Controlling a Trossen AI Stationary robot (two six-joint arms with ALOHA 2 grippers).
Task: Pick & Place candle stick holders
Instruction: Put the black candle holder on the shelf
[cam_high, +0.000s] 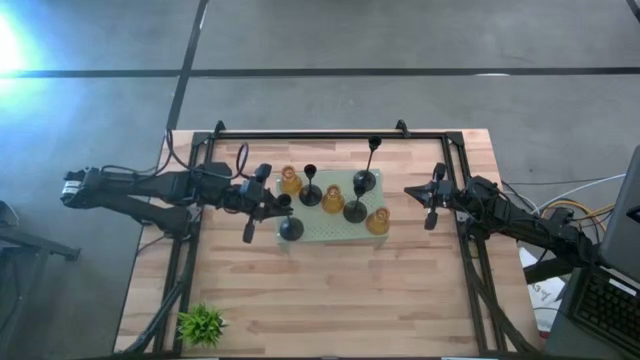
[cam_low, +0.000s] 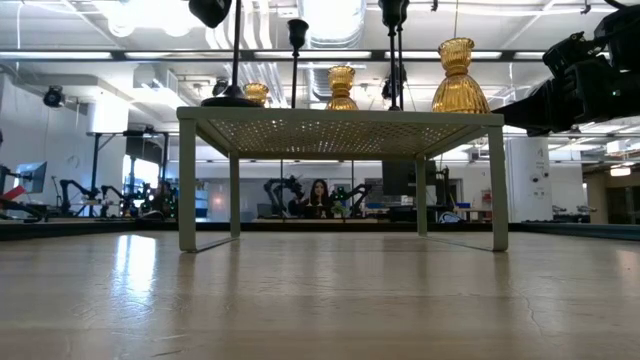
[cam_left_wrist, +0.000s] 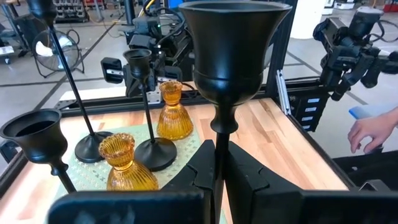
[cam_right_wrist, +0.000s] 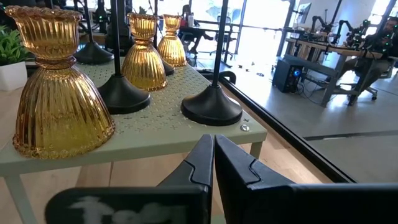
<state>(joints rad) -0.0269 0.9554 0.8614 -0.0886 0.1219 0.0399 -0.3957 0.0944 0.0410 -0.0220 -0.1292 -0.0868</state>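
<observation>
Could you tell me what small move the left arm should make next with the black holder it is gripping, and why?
Probably open the left tool and back away. It is shut on the stem of a black holder whose base already appears to rest on the corner of the pale green stand, beside the other holders, so releasing seems the natural step. The right tool waits shut beside the stand.

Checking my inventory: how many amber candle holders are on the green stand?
3: amber holder at the stand's far left corner, one mid-stand, one at its near right corner. None seems hidden.
</observation>
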